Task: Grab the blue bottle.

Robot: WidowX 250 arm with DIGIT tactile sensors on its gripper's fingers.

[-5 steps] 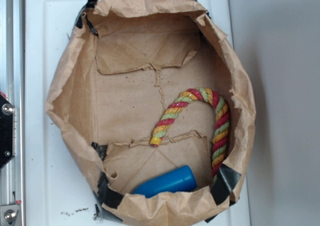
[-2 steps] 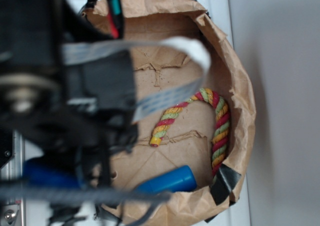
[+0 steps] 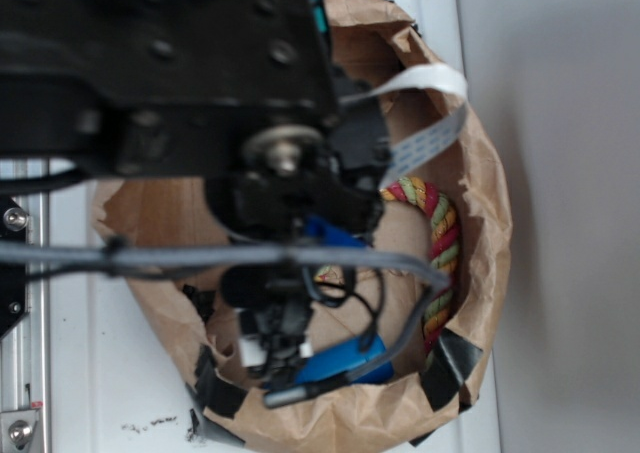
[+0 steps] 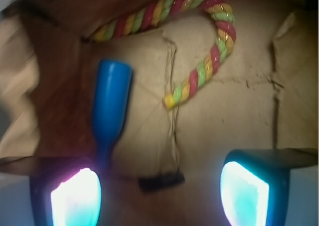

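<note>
The blue bottle (image 4: 110, 99) lies on its side on the floor of a brown paper bag (image 3: 490, 203). In the wrist view its wide body points away and its narrow neck runs toward my left finger (image 4: 75, 198). My gripper (image 4: 159, 196) is open and hangs above the bag floor with nothing between its fingers. The bottle sits left of the gap's middle. In the exterior view my black arm (image 3: 170, 63) covers most of the bag. Only part of the blue bottle (image 3: 345, 358) shows below it, near the bag's front wall.
A red, yellow and green twisted rope (image 4: 199, 76) curves across the bag floor just beyond the bottle, and the rope (image 3: 440, 233) lies by the bag's right wall. Black tape (image 3: 445, 368) patches the bag's rim. The bag stands on a white surface (image 3: 80, 373).
My arm has swung in from the left and now reaches over the bag, hiding its left and middle. The bottle and the rope lie where they were.
</note>
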